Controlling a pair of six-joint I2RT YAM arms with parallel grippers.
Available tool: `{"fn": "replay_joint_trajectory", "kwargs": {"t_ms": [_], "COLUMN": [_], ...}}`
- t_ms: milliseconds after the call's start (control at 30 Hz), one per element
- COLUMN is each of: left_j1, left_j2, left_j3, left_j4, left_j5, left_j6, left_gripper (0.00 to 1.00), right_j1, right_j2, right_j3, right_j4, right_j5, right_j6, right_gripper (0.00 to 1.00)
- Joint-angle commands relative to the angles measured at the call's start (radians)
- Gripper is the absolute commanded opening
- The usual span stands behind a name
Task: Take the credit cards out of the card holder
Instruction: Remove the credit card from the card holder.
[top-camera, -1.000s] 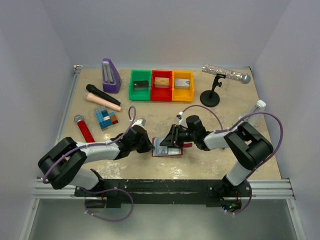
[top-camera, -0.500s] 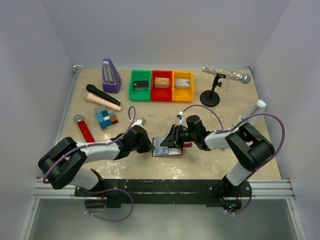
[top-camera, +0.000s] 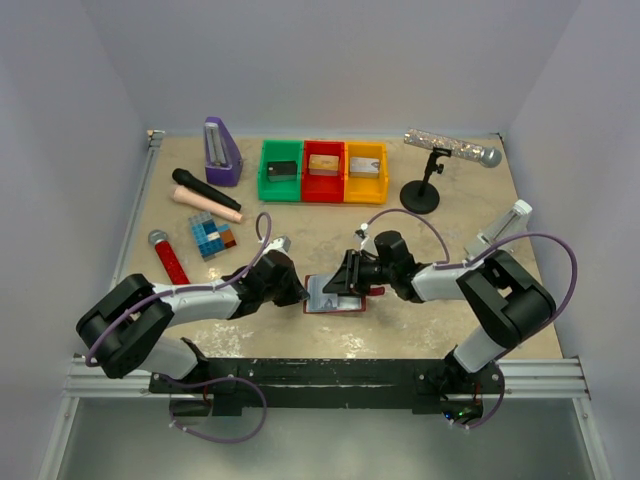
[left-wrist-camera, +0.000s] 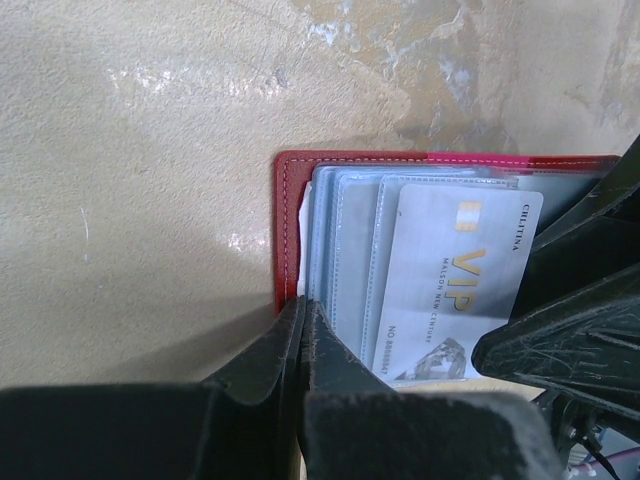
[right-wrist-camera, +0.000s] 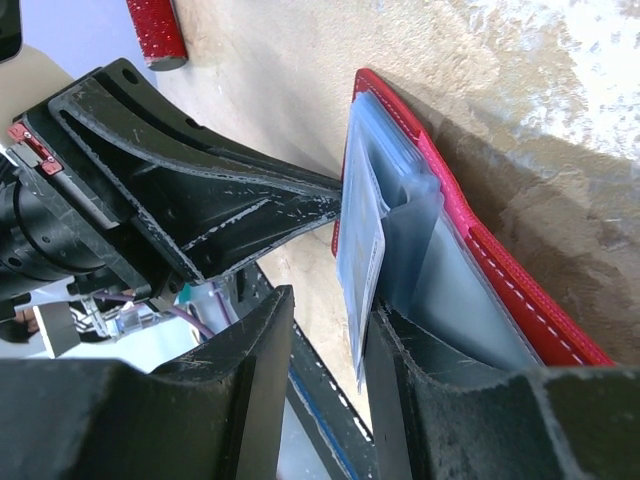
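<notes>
So, notes from the near edge of the table, working left to right. Far left on the beige table (top-camera: 300, 225) there is a red microphone (top-camera: 168, 258), with a tiled block (top-camera: 212, 236) just beyond it and a purple metronome (top-camera: 222, 152) at the back.

The left gripper (left-wrist-camera: 303, 312) reaches in low toward the centre. Its jaws are closed tight, finger against finger. The tips rest on the left edge of the card holder (left-wrist-camera: 288, 220), and nothing shows between them.

The card holder lies open near the middle of the table, between the two grippers. Its red cover is flat on the surface and the pale blue-grey sleeves face up. One silvery credit card (left-wrist-camera: 450, 270), marked VIP, shows over the sleeves toward the right side.

The right gripper (right-wrist-camera: 330, 310) comes in from the right with its jaws partly apart. They straddle the raised sleeves and that card, which stand edge-on in the gap. The card lies against one finger with a gap on the other side, so it is not clamped. I cannot tell whether more cards sit in the sleeves.

At centre back is a row of green, red and yellow trays (top-camera: 323, 197), and at right back a microphone stand (top-camera: 422, 190).
</notes>
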Motion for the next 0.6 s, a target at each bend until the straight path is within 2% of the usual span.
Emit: {"fn": "replay_joint_trajectory", "kwargs": {"t_ms": [0, 567], "left_j1": [-0.002, 0.004], "left_j2": [0.04, 0.037], "left_j3": [-0.029, -0.046], "left_j4": [-0.175, -0.184], "left_j5": [-0.079, -0.094], "left_j6": [0.014, 0.0], "left_gripper": [0.0, 0.0], "right_j1": [-0.009, -0.024], "right_j2": [-0.035, -0.067], "right_j3": [-0.014, -0.041], "right_j4": [0.008, 0.002], "right_j5": [0.002, 0.005], "right_j6": [-0.022, -0.033], "right_gripper": [0.37, 0.35]}}
